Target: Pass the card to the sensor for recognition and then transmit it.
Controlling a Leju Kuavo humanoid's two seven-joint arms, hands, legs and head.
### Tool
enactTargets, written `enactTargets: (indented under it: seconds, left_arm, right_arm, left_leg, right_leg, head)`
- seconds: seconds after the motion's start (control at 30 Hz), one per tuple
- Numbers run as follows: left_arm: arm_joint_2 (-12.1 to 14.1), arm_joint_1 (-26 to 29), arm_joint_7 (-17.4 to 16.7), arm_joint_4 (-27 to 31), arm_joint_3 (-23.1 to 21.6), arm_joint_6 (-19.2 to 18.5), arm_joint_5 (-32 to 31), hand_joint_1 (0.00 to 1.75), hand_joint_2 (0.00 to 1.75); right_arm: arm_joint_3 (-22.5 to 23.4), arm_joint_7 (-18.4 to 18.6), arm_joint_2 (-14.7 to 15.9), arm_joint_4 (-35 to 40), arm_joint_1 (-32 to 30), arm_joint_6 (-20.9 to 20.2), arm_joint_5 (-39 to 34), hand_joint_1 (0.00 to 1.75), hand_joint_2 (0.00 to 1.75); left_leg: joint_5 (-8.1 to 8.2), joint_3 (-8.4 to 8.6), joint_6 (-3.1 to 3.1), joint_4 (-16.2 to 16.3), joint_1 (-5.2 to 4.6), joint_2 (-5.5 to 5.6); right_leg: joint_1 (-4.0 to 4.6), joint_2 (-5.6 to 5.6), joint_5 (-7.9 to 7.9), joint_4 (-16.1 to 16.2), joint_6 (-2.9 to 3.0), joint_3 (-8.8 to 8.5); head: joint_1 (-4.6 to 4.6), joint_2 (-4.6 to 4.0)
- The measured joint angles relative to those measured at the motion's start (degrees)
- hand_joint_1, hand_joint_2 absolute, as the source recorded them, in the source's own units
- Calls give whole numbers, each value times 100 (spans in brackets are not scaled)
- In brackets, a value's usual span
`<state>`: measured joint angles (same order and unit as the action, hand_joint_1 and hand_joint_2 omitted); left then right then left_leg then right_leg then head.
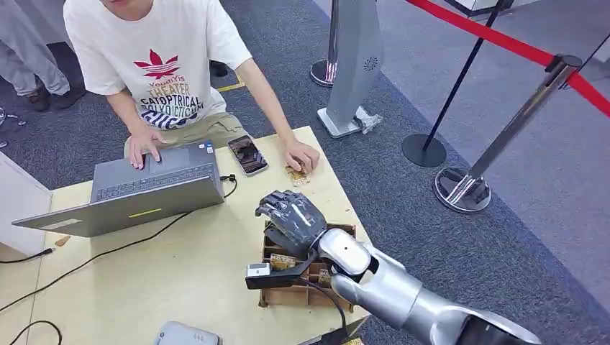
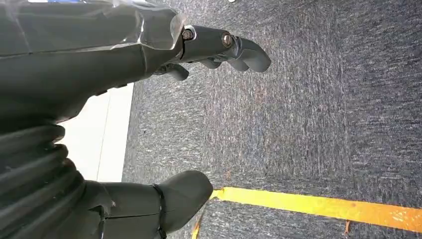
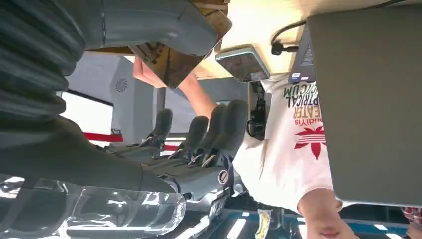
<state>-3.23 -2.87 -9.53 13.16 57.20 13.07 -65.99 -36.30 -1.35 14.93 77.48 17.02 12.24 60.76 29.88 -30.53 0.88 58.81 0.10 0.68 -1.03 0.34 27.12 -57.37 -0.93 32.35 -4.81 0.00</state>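
Observation:
My right hand (image 1: 291,219) hovers over the far end of a wooden card box (image 1: 306,293) near the table's right edge, fingers slightly bent, nothing gripped. In the right wrist view its thumb (image 3: 164,25) and fingers (image 3: 199,134) stand apart, with the box corner (image 3: 171,64) between them. Patterned cards (image 1: 282,262) stand in the box. Another card (image 1: 296,175) lies on the table under a person's hand (image 1: 302,154). My left hand (image 2: 149,50) hangs over grey carpet, fingers and thumb apart, holding nothing.
A person sits across the light wooden table (image 1: 187,266) with one hand on a grey laptop (image 1: 144,190). A phone (image 1: 247,154) lies beside it, and cables cross the tabletop. A grey device (image 1: 185,335) sits at the near edge. Stanchions (image 1: 467,188) stand to the right.

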Motion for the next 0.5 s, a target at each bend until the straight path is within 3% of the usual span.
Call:
enactTargets:
  seconds: [0.33, 0.5]
  left_arm:
    - [0, 0, -13, 2, 11, -13, -44, 0, 175]
    - [-2, 0, -15, 9, 50, -22, -94, 0, 175]
  right_arm:
    - [-35, 61, 0, 96, -7, -171, 13, 84, 175]
    - [-28, 78, 0, 109, -8, -253, 81, 73, 175]
  left_leg:
    - [0, 1, 0, 0, 0, 0]
    - [0, 1, 0, 0, 0, 0]
  right_leg:
    - [0, 0, 0, 0, 0, 0]
    - [0, 0, 0, 0, 0, 0]
  head:
    - [2, 0]
    - [2, 0]
